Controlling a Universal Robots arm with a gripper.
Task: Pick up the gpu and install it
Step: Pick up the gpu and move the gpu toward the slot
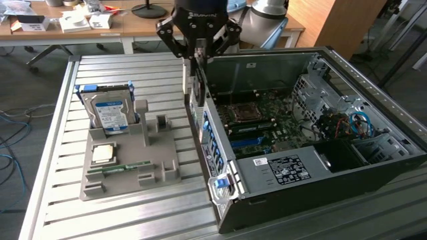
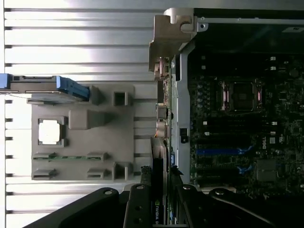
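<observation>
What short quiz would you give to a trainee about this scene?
1. True or false: the pincer grips the gpu, which hangs on edge.
2. What stands upright in the grey holder? A) a screwdriver B) the hard drive C) a keyboard
3. Is the gpu seated on the motherboard yet?
Key: 1 true; 2 B; 3 no, it hangs in the air at the edge of the computer case.
</observation>
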